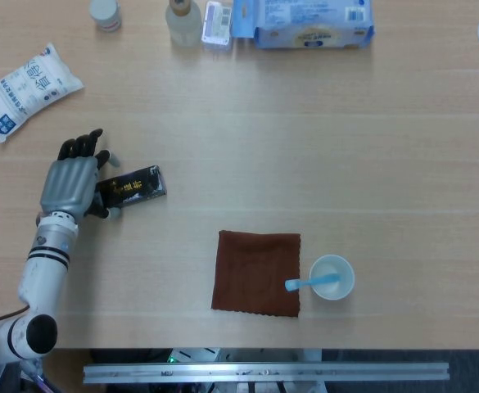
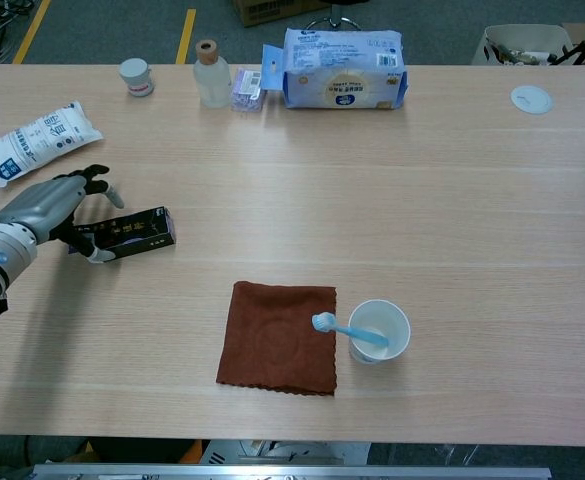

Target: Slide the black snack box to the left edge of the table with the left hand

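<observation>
The black snack box (image 1: pixel 134 185) lies flat on the table's left part, long side roughly left to right; the chest view shows it too (image 2: pixel 134 230). My left hand (image 1: pixel 74 182) lies over the box's left end and hides its white label. Its fingers point away from me and stay spread, and the thumb sits at the box's near side. In the chest view the left hand (image 2: pixel 50 208) shows the same, with fingertips past the box's far edge. I cannot see a closed grip on the box. My right hand is outside both views.
A white bag (image 1: pixel 28 88) lies beyond the hand at the far left. A brown cloth (image 1: pixel 257 272) and a cup with a blue toothbrush (image 1: pixel 332 277) sit near the front. Bottles (image 1: pixel 183 18) and a tissue pack (image 1: pixel 300 23) line the far edge.
</observation>
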